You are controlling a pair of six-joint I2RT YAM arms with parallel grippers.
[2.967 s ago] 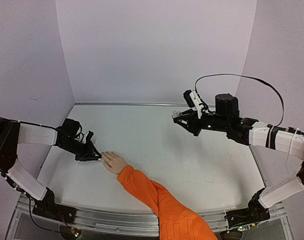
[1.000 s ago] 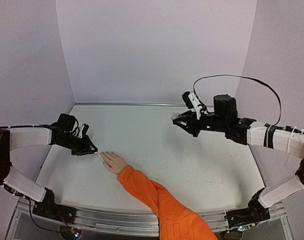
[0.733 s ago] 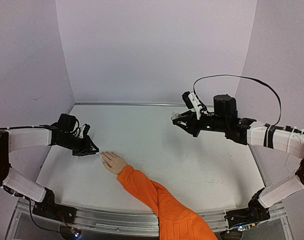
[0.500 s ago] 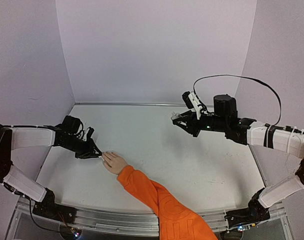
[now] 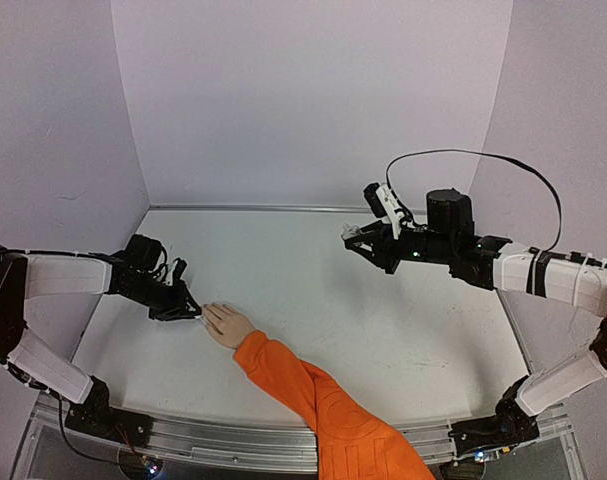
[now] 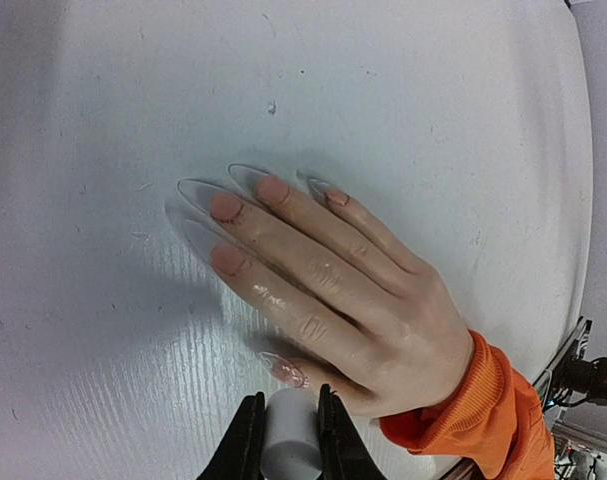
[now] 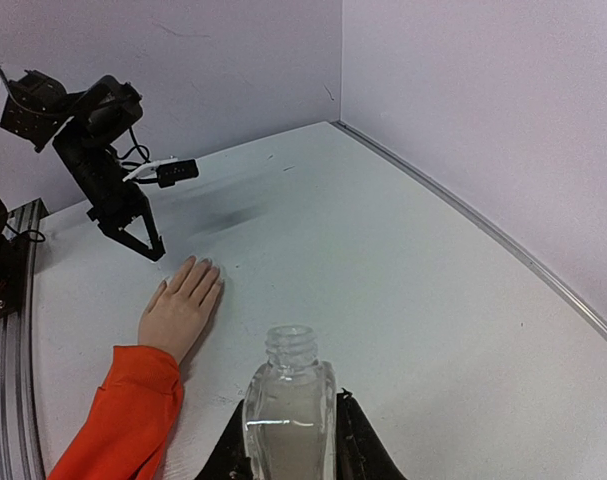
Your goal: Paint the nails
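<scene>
A pale hand [image 6: 363, 300] in an orange sleeve [image 5: 313, 400] lies flat on the white table, fingers spread. Its nails [image 6: 226, 207] carry long clear tips over pink beds. The thumb nail [image 6: 283, 368] lies just beyond my left gripper [image 6: 288, 400], which is shut on a white cylindrical brush cap [image 6: 288, 445]; the brush tip itself is hidden. From above, the left gripper [image 5: 190, 312] sits at the hand's [image 5: 228, 325] fingertips. My right gripper [image 7: 291, 405] is shut on an uncapped clear glass bottle [image 7: 288, 420], held up above the table at the right [image 5: 358, 238].
Lilac walls close the table at the back and on both sides. A metal rail [image 5: 233, 440] runs along the near edge by the arm bases. A black cable [image 5: 483, 155] loops over the right arm.
My left gripper has shifted a little down and right, closer to the hand's fingertips. The right arm and bottle have stayed put.
</scene>
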